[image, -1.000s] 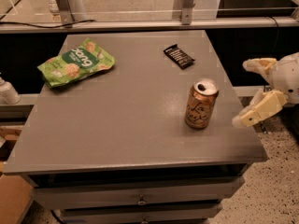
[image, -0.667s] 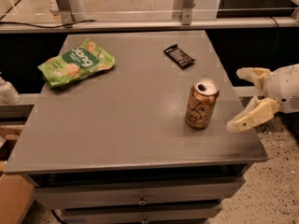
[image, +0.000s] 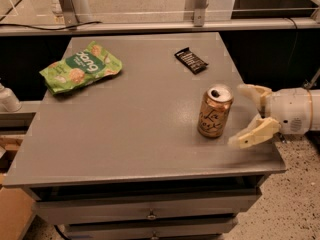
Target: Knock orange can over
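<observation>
- The cream-coloured two-finger gripper [image: 241, 116] hangs at the table's edge, low over the top. Its jaws are spread wide and hold nothing. One finger [image: 255, 134] angles toward the front edge, and the other reaches toward the back.
- The small shiny copper-orange aluminium can [image: 215, 112] stands upright just ahead of the fingertips, level with the gap between them. It is close to them but apart from both.
- That spread looks deliberate. With the jaws released, either finger or the palm could meet the can's side in a sideways shove, and no grasp is needed to tip it.
- The gripper sits at about mid-height of the can, which would suit a push high enough to topple it rather than slide it.
- Behind the jaws is the white rounded wrist [image: 295, 111], which reaches in from off the table.
- Under both is the flat grey table top [image: 130, 144]. There is bare surface beyond the can, so it has room to fall away from the jaws.
- Farther back from the jaws, past the can, lies a flat black wrapped bar [image: 191, 60], well apart from both.
- Farthest from the jaws, across the table, lies a crumpled green snack bag [image: 80, 73].
- The task is not yet done, and contact looks to be the next thing required.
</observation>
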